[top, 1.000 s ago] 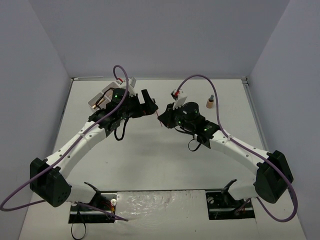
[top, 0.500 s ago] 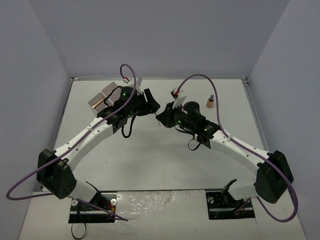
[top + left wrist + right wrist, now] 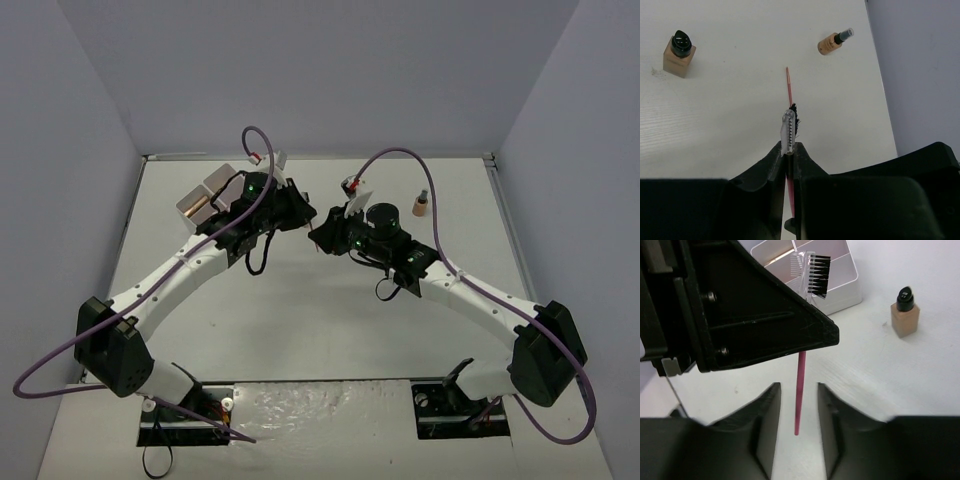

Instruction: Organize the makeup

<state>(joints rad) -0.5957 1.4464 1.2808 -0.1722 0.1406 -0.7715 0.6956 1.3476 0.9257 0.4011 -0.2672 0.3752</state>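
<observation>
A thin pink stick (image 3: pixel 800 380) with a clear comb and black brush head (image 3: pixel 812 274) hangs above the table. My left gripper (image 3: pixel 789 147) is shut on it just below the head, and its pink tip (image 3: pixel 788 85) points away in the left wrist view. My right gripper (image 3: pixel 799 386) stands open, its fingers on either side of the stick's free end without touching it. The two grippers meet at mid-table, left (image 3: pixel 303 215) and right (image 3: pixel 320 233). A square tan bottle (image 3: pixel 679 56) with a black cap stands upright. A round tan bottle (image 3: pixel 832 43) stands near the right wall.
The white compartment box (image 3: pixel 840 270) sits at the back left (image 3: pixel 205 195), behind the left gripper. The square tan bottle (image 3: pixel 904 315) stands on the table to the right of it. The round bottle (image 3: pixel 421 206) is at the back right, with the grey walls close on both sides.
My left gripper has moved in and shut on the pink stick. My right gripper, shut on the stick before, has opened and let it go.
</observation>
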